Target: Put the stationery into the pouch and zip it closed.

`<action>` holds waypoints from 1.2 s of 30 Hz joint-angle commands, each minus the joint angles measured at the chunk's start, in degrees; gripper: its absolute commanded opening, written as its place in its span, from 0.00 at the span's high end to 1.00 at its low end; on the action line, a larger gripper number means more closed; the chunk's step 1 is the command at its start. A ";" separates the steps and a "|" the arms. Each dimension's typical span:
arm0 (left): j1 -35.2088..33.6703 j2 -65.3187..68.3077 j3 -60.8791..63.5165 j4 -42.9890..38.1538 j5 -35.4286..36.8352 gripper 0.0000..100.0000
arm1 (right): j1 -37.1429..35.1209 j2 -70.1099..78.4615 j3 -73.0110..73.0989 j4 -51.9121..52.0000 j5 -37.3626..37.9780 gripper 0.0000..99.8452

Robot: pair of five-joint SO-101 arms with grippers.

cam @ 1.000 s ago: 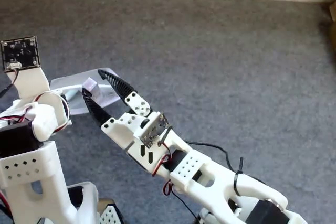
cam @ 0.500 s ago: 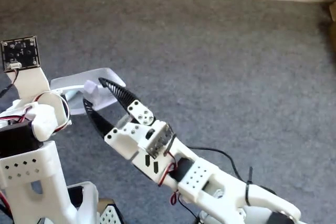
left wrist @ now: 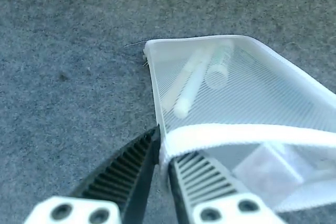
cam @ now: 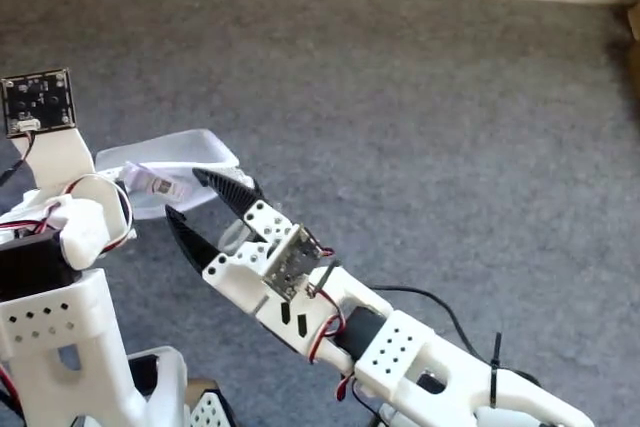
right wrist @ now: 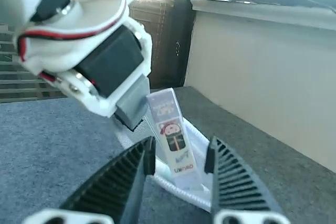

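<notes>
1. The mesh pouch (left wrist: 252, 98) is held up above the grey table (cam: 450, 97) by the left arm, its open mouth facing the right arm.
2. Two white pens (left wrist: 191, 80) are lying side by side inside it, their length running toward the closed end.
3. A small labelled block (right wrist: 170, 129) is standing in the mouth, tilted, one end down in the pouch.
4. The left gripper (left wrist: 161, 156) is pinching the pouch's rim, fingers narrow.
5. The right gripper (cam: 184, 194) is reaching toward the mouth, fingers wide, just short of the block.

2 white arms (cam: 400, 347) (black ribbed fingers (cam: 226, 188))
</notes>
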 commanded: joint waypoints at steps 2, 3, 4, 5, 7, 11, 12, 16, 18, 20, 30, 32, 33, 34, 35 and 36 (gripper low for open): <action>1.19 0.04 -0.40 0.00 -0.26 0.99 | -1.01 -1.71 -0.84 0.66 0.09 1.00; 1.19 0.04 -0.40 0.00 -0.26 0.99 | -1.45 -1.63 -0.84 0.66 0.09 0.98; 1.19 0.04 -0.40 0.00 -0.26 0.99 | -1.80 -1.54 -0.92 0.66 0.09 0.98; 1.19 0.04 -0.40 0.00 -0.26 0.99 | -2.15 -1.01 -0.92 0.66 -0.62 0.99; 1.19 0.04 -0.40 0.00 -0.26 0.99 | -1.89 1.10 -2.33 0.66 -4.04 0.99; 1.19 0.04 -0.40 0.09 -0.26 0.99 | 2.07 8.66 -8.04 0.75 -9.23 0.99; 1.19 0.04 -0.40 0.09 -0.26 0.99 | 2.95 10.77 -9.80 0.75 -9.85 0.99; 1.19 0.04 -0.40 0.09 -0.26 0.99 | 4.35 17.01 -13.93 0.75 -9.67 0.99; 1.19 0.04 -0.31 0.09 -0.26 0.99 | 4.88 17.19 -14.55 0.75 -9.76 0.99; 0.22 0.04 -0.31 0.09 -0.26 0.99 | 5.58 15.60 -14.46 0.75 -9.76 0.99; -2.42 0.04 -0.31 -0.18 -0.18 0.99 | 7.08 -0.31 -13.41 22.55 -9.85 0.99; -2.42 0.04 -0.31 -0.18 -0.18 0.99 | 7.08 -2.95 -13.41 26.33 -9.76 0.99; -2.42 0.04 -0.31 -0.18 -0.18 0.99 | 7.16 -4.09 -13.41 28.09 -9.67 0.99; -2.42 0.04 -0.31 -0.18 -0.18 0.99 | 7.16 -5.05 -13.41 29.85 -9.67 0.99; -2.42 0.04 -0.31 -0.18 -0.18 0.99 | 7.16 -5.76 -13.41 31.69 -9.58 0.99; -2.42 0.04 -0.31 -0.18 -0.18 0.99 | 7.16 -6.37 -13.41 33.54 -9.58 0.99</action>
